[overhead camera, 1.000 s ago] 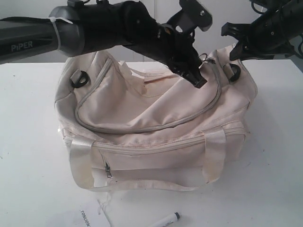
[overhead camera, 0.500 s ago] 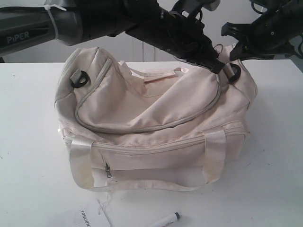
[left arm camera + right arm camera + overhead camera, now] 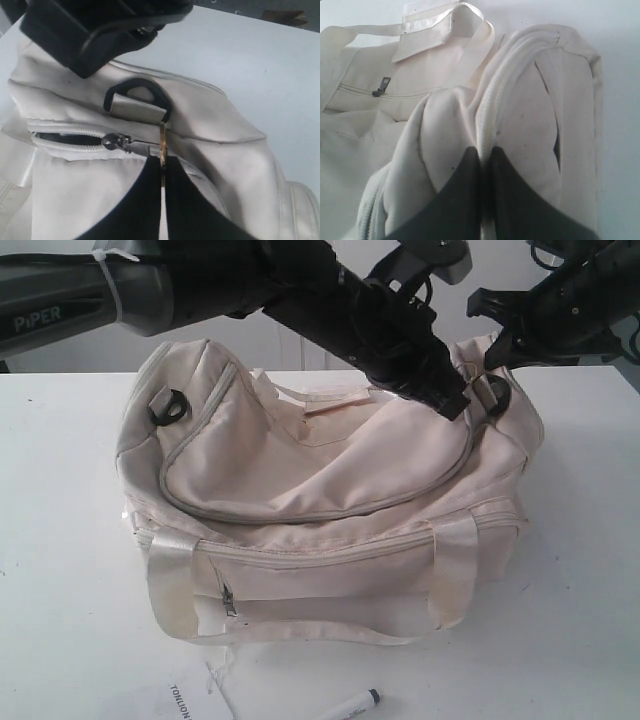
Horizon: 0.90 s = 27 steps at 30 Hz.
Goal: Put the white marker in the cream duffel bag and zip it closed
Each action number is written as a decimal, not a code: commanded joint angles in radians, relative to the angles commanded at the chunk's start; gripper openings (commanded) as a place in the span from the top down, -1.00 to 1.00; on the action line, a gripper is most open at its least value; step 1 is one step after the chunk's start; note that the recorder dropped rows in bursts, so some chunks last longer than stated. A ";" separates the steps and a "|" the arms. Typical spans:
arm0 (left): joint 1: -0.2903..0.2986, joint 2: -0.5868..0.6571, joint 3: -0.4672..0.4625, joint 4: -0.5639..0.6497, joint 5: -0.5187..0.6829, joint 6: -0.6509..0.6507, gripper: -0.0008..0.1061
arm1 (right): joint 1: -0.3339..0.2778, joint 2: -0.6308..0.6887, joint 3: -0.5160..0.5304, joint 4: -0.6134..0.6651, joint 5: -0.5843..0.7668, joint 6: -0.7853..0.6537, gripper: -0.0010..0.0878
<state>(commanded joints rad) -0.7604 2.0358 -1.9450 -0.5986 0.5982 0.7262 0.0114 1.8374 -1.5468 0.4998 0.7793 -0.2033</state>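
Note:
The cream duffel bag (image 3: 330,470) sits in the middle of the white table. The white marker (image 3: 355,706) with its dark cap lies on the table in front of the bag, outside it. My left gripper (image 3: 455,402) reaches across to the bag's right end and is shut on the thin zipper pull (image 3: 162,142), just beside the slider (image 3: 115,142). A short stretch of zipper behind the slider gapes and shows black lining (image 3: 55,137). My right gripper (image 3: 497,348) is shut on a ridge of the bag's end fabric (image 3: 485,120).
A white paper tag (image 3: 185,702) with printed text lies at the front edge, left of the marker. A black ring (image 3: 137,95) sits at the bag's end near the left jaws. The strap handles (image 3: 170,585) hang down the bag's front.
My left gripper has moved right along the curved top zipper toward the bag's right end, taking the pull with it. The right gripper and the marker have stayed put.

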 joint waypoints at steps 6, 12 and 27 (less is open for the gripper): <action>0.000 0.000 0.000 0.000 0.027 0.015 0.99 | 0.000 0.000 0.000 0.000 0.000 0.000 0.98; 0.000 0.000 0.000 0.000 0.055 0.063 0.99 | 0.000 0.000 0.000 0.000 0.000 0.000 0.98; 0.000 0.000 0.000 0.000 0.163 0.249 0.99 | 0.000 0.000 0.000 0.000 0.000 0.000 0.98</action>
<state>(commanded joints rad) -0.7604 2.0358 -1.9450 -0.5986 0.7615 0.9750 0.0114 1.8374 -1.5468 0.4998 0.7793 -0.2033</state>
